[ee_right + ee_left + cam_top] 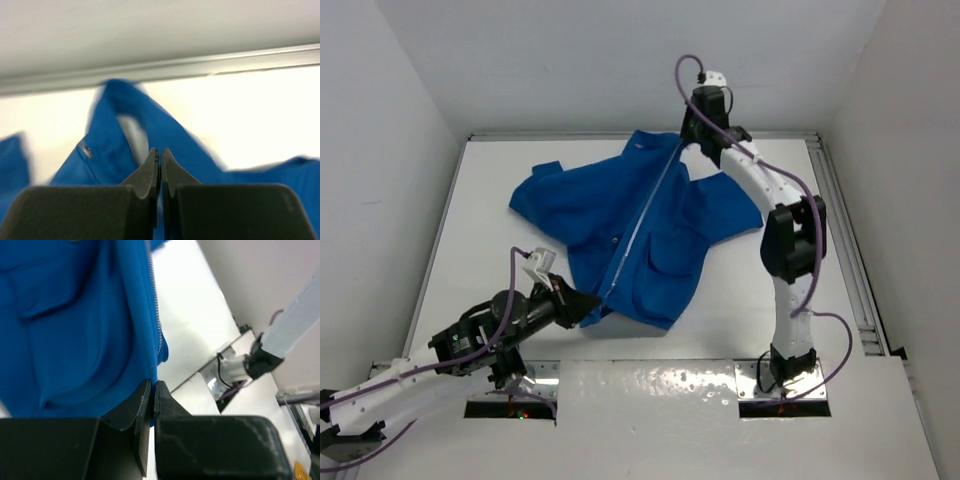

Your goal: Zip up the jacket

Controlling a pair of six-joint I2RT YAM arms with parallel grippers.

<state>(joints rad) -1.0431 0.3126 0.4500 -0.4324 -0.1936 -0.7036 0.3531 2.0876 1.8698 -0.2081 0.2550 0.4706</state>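
jacket: royal-blue fabric jacket (665, 240), collar, short sleeves, two front patch pockets | pose: front up, spread flat, collar far from me, hem near | pale centre zipper (642, 220): straight, hem to collar | hem: pinched in my left gripper (152, 385)

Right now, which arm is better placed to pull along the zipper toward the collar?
Right, probably. The right hand is shut on the jacket at its collar, where the zipper tops out. The left hand pinches the hem at the zipper's foot, so it suits anchoring.
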